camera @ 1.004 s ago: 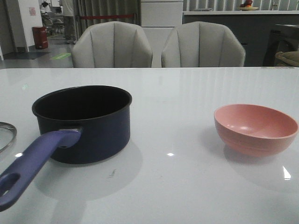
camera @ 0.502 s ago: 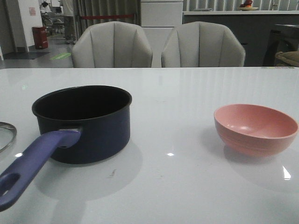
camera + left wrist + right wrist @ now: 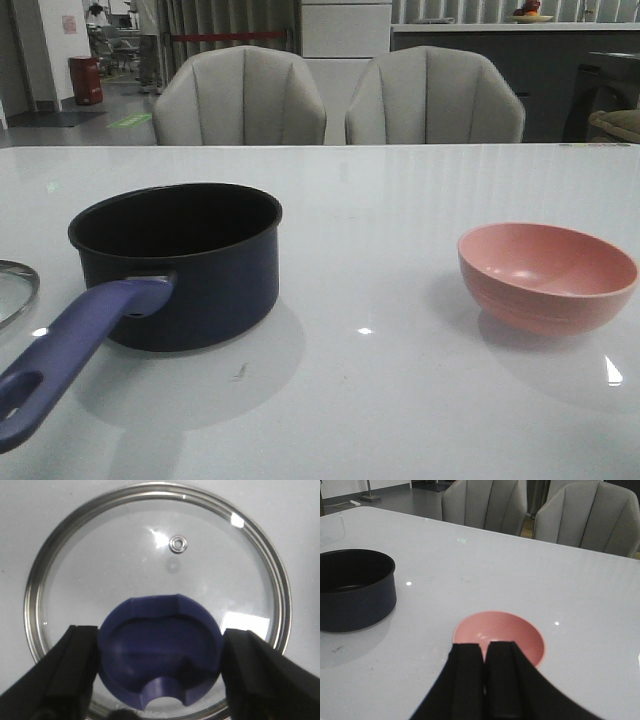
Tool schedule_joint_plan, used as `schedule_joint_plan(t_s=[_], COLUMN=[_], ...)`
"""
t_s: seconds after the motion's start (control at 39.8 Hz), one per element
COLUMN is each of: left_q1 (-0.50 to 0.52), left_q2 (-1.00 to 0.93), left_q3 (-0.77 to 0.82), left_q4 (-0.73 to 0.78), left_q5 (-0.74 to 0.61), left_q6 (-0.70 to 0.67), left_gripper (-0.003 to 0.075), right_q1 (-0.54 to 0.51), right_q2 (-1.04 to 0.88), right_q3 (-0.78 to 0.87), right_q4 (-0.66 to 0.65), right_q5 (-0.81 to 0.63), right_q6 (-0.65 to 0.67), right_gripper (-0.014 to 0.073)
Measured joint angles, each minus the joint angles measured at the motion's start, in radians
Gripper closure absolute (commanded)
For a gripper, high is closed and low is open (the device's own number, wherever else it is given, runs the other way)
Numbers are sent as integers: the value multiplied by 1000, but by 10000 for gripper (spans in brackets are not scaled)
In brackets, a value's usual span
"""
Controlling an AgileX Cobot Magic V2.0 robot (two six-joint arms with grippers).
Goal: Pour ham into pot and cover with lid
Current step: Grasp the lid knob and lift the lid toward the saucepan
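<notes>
The pot (image 3: 178, 262) stood uncovered; the pink bowl (image 3: 547, 275) looked empty, so pouring seemed done. The lid (image 3: 157, 597) lay on the table, left gripper (image 3: 159, 667) spread around its knob (image 3: 160, 647); right gripper (image 3: 485, 680) pressed together.

A glossy white desk (image 3: 420, 200) shows small bright glints of light. Behind its far edge stand two grey padded chairs (image 3: 240, 97) side by side. Farther back are a dark counter (image 3: 480, 40), white drawers (image 3: 345, 30) and a red bin (image 3: 85, 80) on the floor.
</notes>
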Motion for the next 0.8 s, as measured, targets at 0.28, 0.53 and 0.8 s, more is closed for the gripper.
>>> schedule_joint_plan(t_s=[0.28,0.53,0.8], left_q1=[0,0,0], left_q2=[0,1,1], left_q3=[0,-33,-77], left_q4=[2,4,6], left_q5=[0,26,75], left_q6=[0,0,0], left_gripper=[388,388,388], right_q1=[0,0,0], right_q2=[0,0,0], right_q3=[0,0,0], right_q4=[0,0,0], right_q5=[0,0,0], right_q6=[0,0,0], right_gripper=[449,449,449])
